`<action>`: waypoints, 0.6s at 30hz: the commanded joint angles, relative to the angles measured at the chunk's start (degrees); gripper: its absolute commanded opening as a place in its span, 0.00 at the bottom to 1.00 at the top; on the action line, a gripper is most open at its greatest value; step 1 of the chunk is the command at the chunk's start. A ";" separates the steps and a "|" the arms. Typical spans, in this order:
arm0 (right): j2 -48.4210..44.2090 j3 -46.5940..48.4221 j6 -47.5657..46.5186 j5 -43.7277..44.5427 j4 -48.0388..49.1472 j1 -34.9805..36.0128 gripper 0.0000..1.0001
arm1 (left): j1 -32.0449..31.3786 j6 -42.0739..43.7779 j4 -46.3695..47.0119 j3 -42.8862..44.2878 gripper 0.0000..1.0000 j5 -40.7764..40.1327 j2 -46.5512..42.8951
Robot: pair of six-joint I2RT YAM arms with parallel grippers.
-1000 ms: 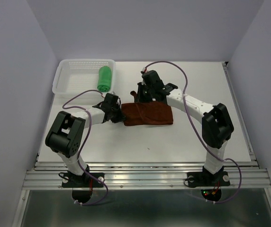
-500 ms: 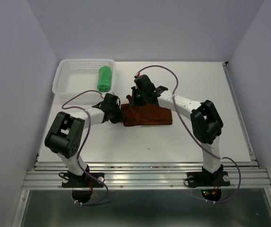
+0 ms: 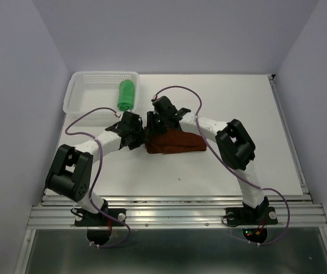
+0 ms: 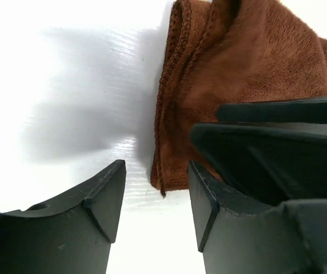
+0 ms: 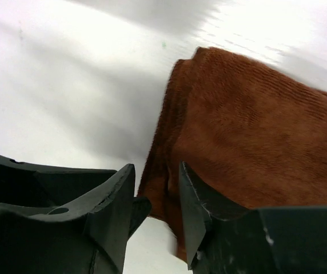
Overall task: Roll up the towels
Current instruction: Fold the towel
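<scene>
White table (image 3: 238, 165): I see rust towel (image 3: 178, 142) long axis running rightward from left gripper (image 4: 155, 174), right gripper (image 5: 156, 171); both spread, pinching nothing.

Left gripper (image 4: 156, 168), jaws parted, over the white table (image 4: 60, 74). The rust towel (image 4: 249, 63) shows its folded corner in the gap, with a black part (image 4: 278, 134) lying across it.

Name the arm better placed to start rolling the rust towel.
Right, narrowly. Both jaws stand open at the rust towel's end, but the right gripper sits over cloth, the left gripper mostly over table.
</scene>
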 commanded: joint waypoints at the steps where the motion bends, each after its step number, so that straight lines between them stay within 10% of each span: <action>1: 0.89 4.02 0.52 -4.80 2.50 0.61 0.46 | 0.45 -0.52 -3.30 -0.83 0.58 -4.13 -4.28; 10: -4.20 3.76 -3.34 -4.64 2.50 0.61 0.69 | 0.45 -1.14 -7.78 -4.52 0.72 -5.98 -12.89; 12: -6.13 2.53 -5.19 -3.32 2.50 -0.08 1.00 | 0.45 -0.52 -8.14 -4.43 0.83 -4.24 -14.39; 18: -15.80 -9.31 -5.80 -3.32 3.03 -11.24 1.00 | -1.30 -0.61 -5.24 -2.33 0.99 0.26 -16.59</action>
